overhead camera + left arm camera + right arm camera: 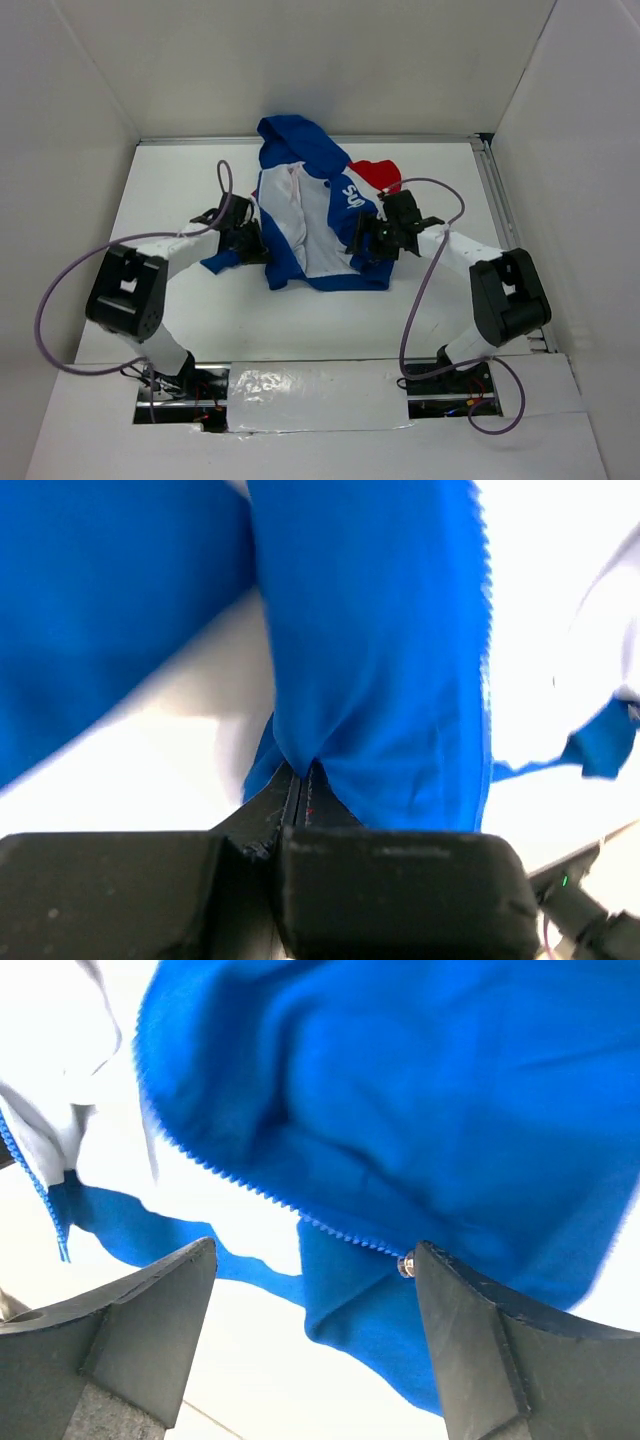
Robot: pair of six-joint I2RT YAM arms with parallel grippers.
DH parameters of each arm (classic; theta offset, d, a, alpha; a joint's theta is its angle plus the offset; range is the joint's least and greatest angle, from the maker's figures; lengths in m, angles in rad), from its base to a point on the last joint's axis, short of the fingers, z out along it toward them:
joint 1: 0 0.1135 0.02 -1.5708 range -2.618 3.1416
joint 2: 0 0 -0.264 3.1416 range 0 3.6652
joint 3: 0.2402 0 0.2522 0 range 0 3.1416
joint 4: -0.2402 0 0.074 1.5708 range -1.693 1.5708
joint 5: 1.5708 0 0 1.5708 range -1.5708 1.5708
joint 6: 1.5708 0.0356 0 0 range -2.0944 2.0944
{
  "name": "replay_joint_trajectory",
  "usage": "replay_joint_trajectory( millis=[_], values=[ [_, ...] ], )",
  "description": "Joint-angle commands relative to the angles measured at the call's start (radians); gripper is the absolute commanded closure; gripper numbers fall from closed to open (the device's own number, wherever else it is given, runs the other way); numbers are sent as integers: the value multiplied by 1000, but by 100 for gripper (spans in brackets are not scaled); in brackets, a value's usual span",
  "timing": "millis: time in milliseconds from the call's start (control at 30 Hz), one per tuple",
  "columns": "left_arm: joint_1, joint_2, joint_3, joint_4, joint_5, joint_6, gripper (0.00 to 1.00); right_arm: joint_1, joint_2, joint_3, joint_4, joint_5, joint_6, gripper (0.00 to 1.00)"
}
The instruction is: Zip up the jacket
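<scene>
The jacket (305,215) lies open at the table's middle, blue with a white lining and a red and white shoulder panel. My left gripper (250,243) is at its left front edge, shut on a fold of blue fabric (370,680), its jaws pressed together. My right gripper (368,240) is at the jacket's right front edge, open. Between its fingers (150,1310) hangs the blue front panel (400,1110) with a row of zipper teeth (250,1188) and a small metal piece (406,1266) beside the right finger.
White walls enclose the table (180,190) on the left, back and right. A metal rail (500,200) runs along the right side. Purple cables (60,290) loop from both arms.
</scene>
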Motion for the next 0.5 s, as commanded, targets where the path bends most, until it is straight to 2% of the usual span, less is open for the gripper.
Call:
replay_joint_trajectory(
  millis=[0, 33, 67, 100, 133, 167, 200, 233, 267, 367, 400, 467],
  values=[
    [-8, -154, -72, -42, 17, 11, 100, 76, -3, 32, 4, -6, -66, 14],
    [-3, -171, -75, -72, 25, 1, 100, 84, 6, 41, -7, 37, -68, 14],
    [-5, -185, -71, -99, 29, -3, 96, 90, 20, 52, -15, 68, -71, 14],
    [-5, -216, -80, -118, 22, -7, 86, 95, 26, 58, -27, 102, -74, 15],
    [-3, -237, -87, -147, 20, -9, 70, 98, 33, 62, -34, 112, -83, 17],
    [-2, -282, -106, -155, 16, -12, 37, 104, 40, 76, -56, 141, -88, 18],
    [1, -303, -116, -161, 14, -12, 27, 113, 43, 84, -67, 169, -92, 18],
    [4, -326, -124, -171, 17, -13, 8, 133, 48, 93, -76, 198, -95, 18],
    [7, -378, -142, -179, 20, -13, 1, 142, 49, 98, -93, 276, -86, 19],
    [9, -478, -176, -205, 23, -18, 1, 187, 65, 134, -148, 426, -69, 20],
    [9, -498, -186, -211, 26, -19, 1, 197, 69, 148, -157, 530, -65, 20],
    [7, -561, -215, -231, 37, -27, 1, 237, 94, 193, -186, 611, -66, 20]
  ],
)
